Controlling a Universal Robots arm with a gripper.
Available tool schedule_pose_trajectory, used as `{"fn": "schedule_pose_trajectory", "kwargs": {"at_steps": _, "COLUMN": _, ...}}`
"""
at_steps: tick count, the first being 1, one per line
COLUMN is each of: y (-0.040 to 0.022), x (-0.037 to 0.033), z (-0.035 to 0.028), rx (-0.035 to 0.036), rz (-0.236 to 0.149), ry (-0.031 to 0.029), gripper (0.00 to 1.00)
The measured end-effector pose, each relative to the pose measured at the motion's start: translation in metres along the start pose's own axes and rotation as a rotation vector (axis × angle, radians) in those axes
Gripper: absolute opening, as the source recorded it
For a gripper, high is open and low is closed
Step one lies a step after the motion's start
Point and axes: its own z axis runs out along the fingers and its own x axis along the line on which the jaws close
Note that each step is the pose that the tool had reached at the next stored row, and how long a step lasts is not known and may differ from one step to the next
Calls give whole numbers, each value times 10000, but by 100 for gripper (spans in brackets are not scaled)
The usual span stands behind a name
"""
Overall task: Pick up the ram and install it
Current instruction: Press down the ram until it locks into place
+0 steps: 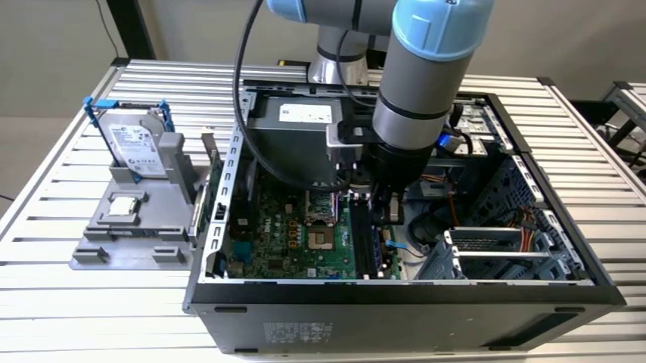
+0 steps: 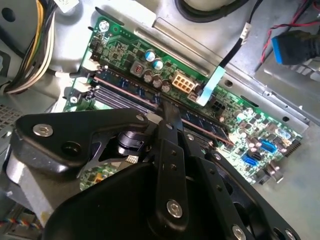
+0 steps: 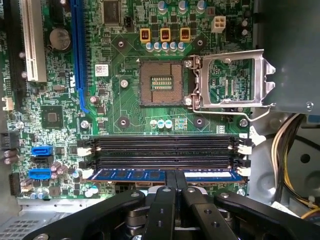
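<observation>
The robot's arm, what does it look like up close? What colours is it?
The arm is a fat grey tube with light blue caps at its joints. A black cable hangs in a loop beside it. The gripper is all black, built from flat, angled links joined by round silver screws, with two slim black fingers.

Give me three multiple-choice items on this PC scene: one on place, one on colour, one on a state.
1. Where is the ram?
A) on the grey stand
B) at the motherboard's memory slots
C) on the table

2. What colour are the drive's rails?
A) red
B) yellow
C) blue

3. The processor socket's lid is:
A) swung open
B) clamped shut
C) under a cooler

Answers:
1 B, the gripper holds it at the slots.
2 C, blue rails flank the drive.
3 A, the lid lies beside the bare socket.
</observation>
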Motion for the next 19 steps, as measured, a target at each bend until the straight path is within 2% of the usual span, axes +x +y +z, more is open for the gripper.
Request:
{"fn": "schedule_pose_trajectory", "kwargs": {"at_steps": 4, "y": 1, "x": -1, "z": 42, "rx": 0, "rz": -5, "ry": -2, "gripper": 0}}
{"fn": "schedule_pose_trajectory", "kwargs": {"at_steps": 12, "y": 1, "x": -2, "z": 48, "rx": -2, "rz": -9, "ry": 1, "gripper": 0}}
{"fn": "schedule_pose_trajectory", "kwargs": {"at_steps": 13, "y": -1, "x": -5, "z": 15, "rx": 4, "rz": -8, "ry": -27, "gripper": 0}}
{"fn": "schedule_pose_trajectory", "kwargs": {"at_steps": 16, "y": -2, "x": 2, "z": -126, "rx": -1, "rz": -8, "ry": -2, "gripper": 0}}
{"fn": "schedule_pose_trajectory", "kwargs": {"at_steps": 19, "y": -4, "x": 5, "z": -264, "rx": -1, "rz": -9, "ry": -4, "gripper": 0}}
